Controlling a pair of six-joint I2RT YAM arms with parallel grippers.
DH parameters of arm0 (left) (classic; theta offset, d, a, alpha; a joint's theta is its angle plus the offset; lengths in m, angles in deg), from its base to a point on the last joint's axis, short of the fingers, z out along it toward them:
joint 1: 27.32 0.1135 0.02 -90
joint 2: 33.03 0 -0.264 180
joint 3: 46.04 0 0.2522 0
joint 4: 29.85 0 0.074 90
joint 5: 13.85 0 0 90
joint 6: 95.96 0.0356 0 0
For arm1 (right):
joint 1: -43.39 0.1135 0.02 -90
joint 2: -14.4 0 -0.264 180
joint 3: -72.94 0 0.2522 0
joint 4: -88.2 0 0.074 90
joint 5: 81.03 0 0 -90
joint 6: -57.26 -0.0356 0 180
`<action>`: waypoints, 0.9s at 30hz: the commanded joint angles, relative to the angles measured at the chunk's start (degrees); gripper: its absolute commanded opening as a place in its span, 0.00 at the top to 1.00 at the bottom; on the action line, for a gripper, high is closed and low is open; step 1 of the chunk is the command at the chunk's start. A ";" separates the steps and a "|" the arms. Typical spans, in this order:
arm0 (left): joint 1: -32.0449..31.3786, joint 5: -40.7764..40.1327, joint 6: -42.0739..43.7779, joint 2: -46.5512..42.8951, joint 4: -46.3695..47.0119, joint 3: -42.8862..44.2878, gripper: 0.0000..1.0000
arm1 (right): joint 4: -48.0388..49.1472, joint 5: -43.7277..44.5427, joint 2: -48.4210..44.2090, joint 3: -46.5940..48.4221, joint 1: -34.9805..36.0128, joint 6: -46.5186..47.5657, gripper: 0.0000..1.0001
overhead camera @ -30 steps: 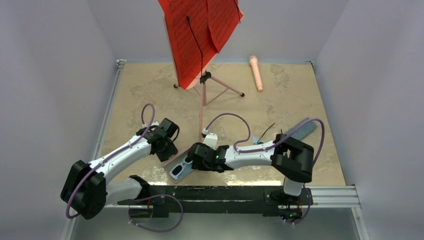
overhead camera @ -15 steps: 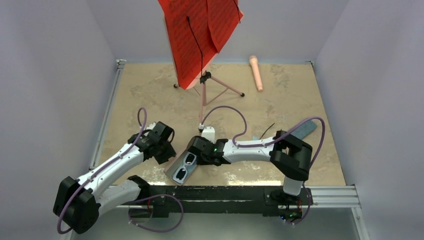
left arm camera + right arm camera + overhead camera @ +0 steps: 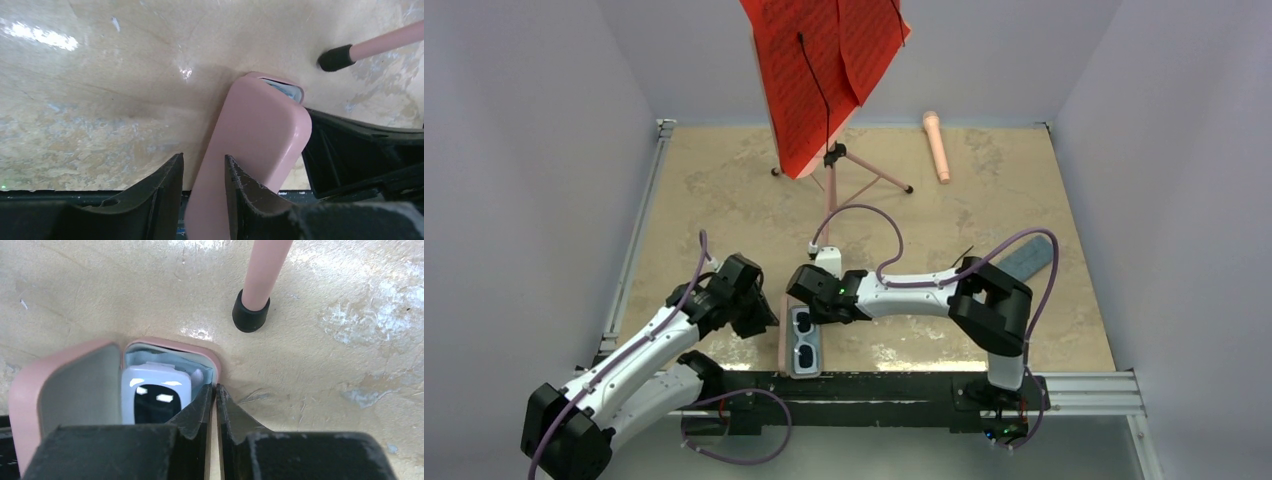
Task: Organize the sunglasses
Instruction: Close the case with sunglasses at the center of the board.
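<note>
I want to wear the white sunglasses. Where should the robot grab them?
Probably at the narrow bridge between the lenses, coming straight down from above. The white sunglasses lie flat, lenses up, in the open pink case, whose walls block the sides.

we see a pink case (image 3: 250, 145) with a pale blue lining, and white-framed sunglasses (image 3: 155, 392) with dark lenses. the table (image 3: 724, 190) is mottled beige. the music stand (image 3: 829, 60) shows red sheets, pink legs and black feet. the flat case (image 3: 1029, 257) is grey-blue.
</note>
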 commanded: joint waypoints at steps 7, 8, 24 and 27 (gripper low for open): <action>-1.38 6.45 1.65 3.08 6.54 -2.19 0.60 | -3.29 -1.06 2.01 3.37 -0.06 -0.04 0.85; -1.39 6.49 1.33 3.16 6.87 -2.56 0.60 | -3.26 -1.26 1.84 3.25 -0.07 -0.34 0.82; -1.46 7.31 0.76 -5.88 -1.21 -2.57 0.60 | -3.83 -1.48 -0.31 0.59 1.04 -1.85 0.90; -1.48 10.57 1.10 -10.52 -1.27 -2.21 0.60 | -4.02 -1.02 -0.25 0.55 1.04 -1.72 0.94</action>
